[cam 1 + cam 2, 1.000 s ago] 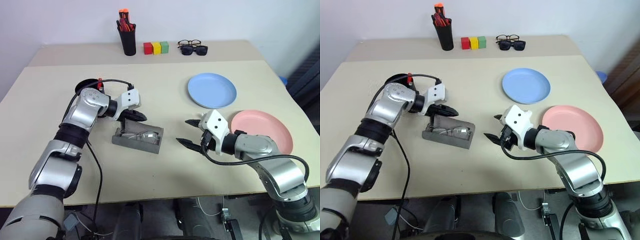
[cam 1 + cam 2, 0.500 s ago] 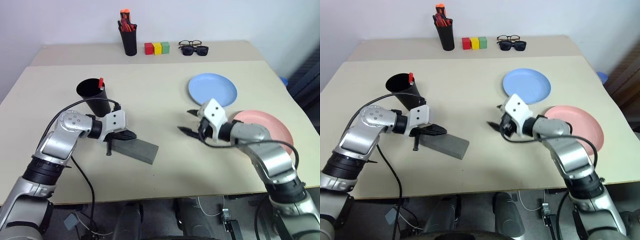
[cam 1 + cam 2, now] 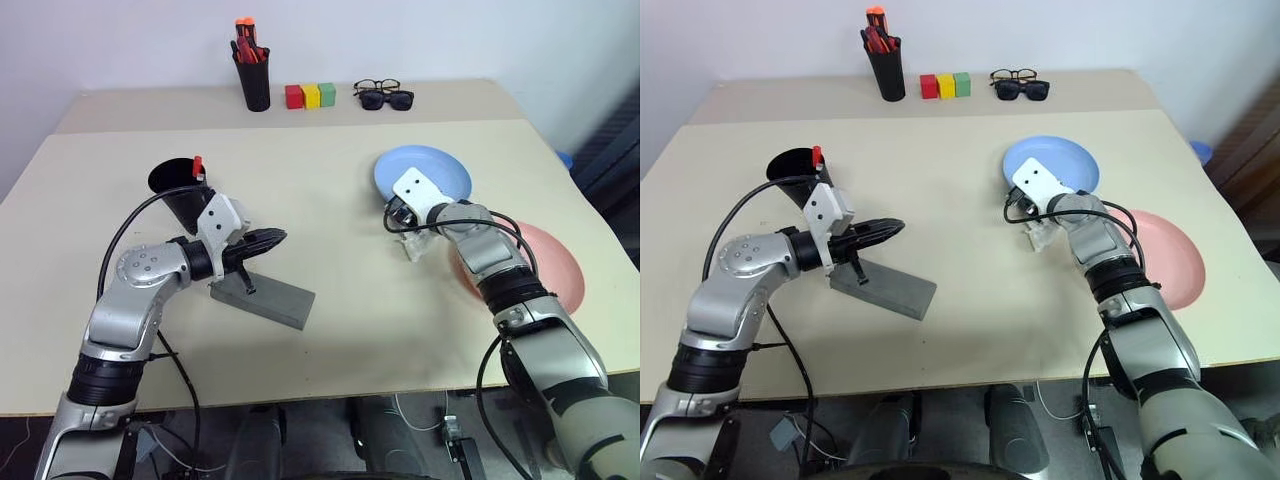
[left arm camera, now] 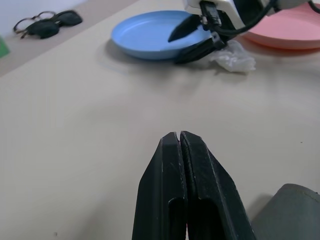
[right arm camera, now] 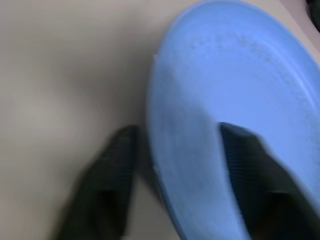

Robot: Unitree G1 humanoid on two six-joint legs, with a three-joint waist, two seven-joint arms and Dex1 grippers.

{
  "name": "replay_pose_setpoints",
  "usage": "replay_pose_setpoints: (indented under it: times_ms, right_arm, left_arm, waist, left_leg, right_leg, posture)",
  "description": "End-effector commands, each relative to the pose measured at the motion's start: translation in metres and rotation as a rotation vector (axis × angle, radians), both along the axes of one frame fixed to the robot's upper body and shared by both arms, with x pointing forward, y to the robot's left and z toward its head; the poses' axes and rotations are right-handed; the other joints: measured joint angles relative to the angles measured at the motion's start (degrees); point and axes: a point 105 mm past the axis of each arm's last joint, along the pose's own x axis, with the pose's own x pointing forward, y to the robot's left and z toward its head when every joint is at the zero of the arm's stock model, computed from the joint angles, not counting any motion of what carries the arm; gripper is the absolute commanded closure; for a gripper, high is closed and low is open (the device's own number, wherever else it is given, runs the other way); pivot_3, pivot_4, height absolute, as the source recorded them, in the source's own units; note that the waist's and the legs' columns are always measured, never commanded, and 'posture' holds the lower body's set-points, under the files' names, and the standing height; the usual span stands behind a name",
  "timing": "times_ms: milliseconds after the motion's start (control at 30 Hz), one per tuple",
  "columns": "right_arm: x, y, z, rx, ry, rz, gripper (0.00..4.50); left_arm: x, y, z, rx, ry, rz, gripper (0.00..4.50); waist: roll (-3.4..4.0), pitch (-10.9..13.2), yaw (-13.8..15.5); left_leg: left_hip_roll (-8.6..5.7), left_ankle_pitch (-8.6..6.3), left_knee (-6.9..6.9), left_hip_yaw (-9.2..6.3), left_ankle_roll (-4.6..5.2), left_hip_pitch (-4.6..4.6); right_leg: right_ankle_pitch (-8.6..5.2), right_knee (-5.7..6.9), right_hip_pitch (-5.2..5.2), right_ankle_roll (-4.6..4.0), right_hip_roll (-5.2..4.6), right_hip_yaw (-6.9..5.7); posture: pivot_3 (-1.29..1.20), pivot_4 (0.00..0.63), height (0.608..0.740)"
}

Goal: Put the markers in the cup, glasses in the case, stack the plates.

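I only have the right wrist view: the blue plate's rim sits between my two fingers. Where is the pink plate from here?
Observer: The pink plate lies flat on the table beside the blue plate, to the robot's right of it and nearer the robot.
Operator: Is the case closed?
Observer: Yes, the grey case lies closed on the table, just under the left gripper.
Operator: And the markers?
Observer: A red-capped marker stands in the black cup, at the table's left side.
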Motion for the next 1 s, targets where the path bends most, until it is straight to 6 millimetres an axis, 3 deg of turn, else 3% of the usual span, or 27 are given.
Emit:
replay_pose_setpoints:
  times_ms: [33,67,233,333,433,567,667,767,867,1000]
  right_arm:
    - [0.003,0.004,0.016,-0.016,-0.060,0.029,3.90]
    - [0.003,0.005,0.019,-0.026,-0.080,0.038,4.47]
    - [-0.010,-0.002,0.054,-0.112,-0.248,0.076,4.47]
    - [-0.030,-0.013,0.070,-0.121,-0.286,0.087,4.47]
    - [-0.075,-0.033,0.079,-0.097,-0.266,0.122,4.47]
    - [-0.129,-0.054,0.066,-0.098,-0.137,0.123,4.47]
    - [-0.155,-0.065,0.051,-0.110,-0.052,0.091,4.47]
    - [-0.167,-0.074,0.042,-0.100,0.011,0.061,4.47]
    - [-0.172,-0.080,0.031,-0.121,0.080,0.053,3.40]
    - [-0.166,-0.070,0.028,-0.134,0.056,0.095,1.41]
  left_arm:
    - [-0.004,0.000,0.011,-0.021,-0.047,0.014,4.50]
    - [-0.004,0.000,0.010,-0.022,-0.047,0.015,4.50]
    - [-0.002,-0.007,0.011,-0.060,-0.066,0.026,4.50]
    - [0.000,-0.012,0.012,-0.084,-0.078,0.029,4.50]
    - [0.002,-0.014,0.011,-0.128,-0.079,0.022,4.50]
    - [0.005,-0.024,0.002,-0.154,-0.063,-0.001,4.50]
    - [0.010,-0.032,-0.001,-0.186,-0.046,-0.023,4.50]
    - [0.014,-0.042,0.000,-0.184,-0.051,-0.051,4.50]
    - [0.016,-0.046,0.003,-0.187,-0.058,-0.061,4.50]
    - [0.015,-0.044,0.002,-0.181,-0.055,-0.059,4.50]
  waist:
    - [0.01,0.0,0.0]
    - [0.01,0.0,-0.1]
    - [0.03,0.0,-0.2]
    - [0.06,0.0,0.7]
    - [0.08,0.0,1.3]
    - [0.20,0.0,2.3]
    - [0.24,-0.1,2.1]
    - [0.23,-0.1,1.9]
    - [0.24,-0.1,1.8]
    - [0.24,-0.1,1.8]
  left_leg:
    - [0.00,0.00,0.01,0.00,0.00,0.00]
    - [-0.01,0.00,0.01,0.00,0.00,0.00]
    - [0.00,0.00,-0.02,-0.02,0.00,0.00]
    - [-0.02,0.00,-0.02,-0.02,0.00,-0.03]
    - [-0.02,0.00,-0.04,-0.04,0.00,-0.04]
    - [-0.02,-0.06,0.00,-0.04,0.09,-0.04]
    - [-0.01,-0.06,0.12,0.05,0.09,0.03]
    - [-0.01,-0.05,0.19,0.12,0.08,0.10]
    - [-0.01,-0.05,0.20,0.16,0.08,0.13]
    - [-0.01,-0.05,0.12,0.15,0.08,0.13]
  right_leg:
    - [0.00,0.00,0.00,0.00,0.00,0.00]
    - [0.00,0.00,0.00,0.01,0.00,0.01]
    - [0.00,0.02,0.00,0.01,0.01,0.00]
    - [0.00,-0.01,-0.01,0.01,-0.01,0.00]
    - [-0.01,-0.02,0.00,0.02,-0.01,-0.03]
    - [-0.03,-0.10,0.06,0.04,0.00,-0.05]
    - [-0.04,-0.13,0.14,0.03,0.01,0.03]
    - [-0.11,-0.13,0.21,-0.19,0.02,0.09]
    - [-0.10,-0.13,0.24,-0.19,0.01,0.13]
    - [-0.10,-0.14,0.24,-0.12,0.02,0.13]
  posture:
    - [0.00,0.150,0.740]
    - [0.00,0.150,0.740]
    - [0.00,0.150,0.740]
    - [0.00,0.150,0.740]
    - [0.00,0.150,0.740]
    - [0.00,0.150,0.740]
    - [0.00,0.150,0.740]
    - [0.00,0.150,0.740]
    - [0.00,0.150,0.740]
    - [0.00,0.150,0.740]
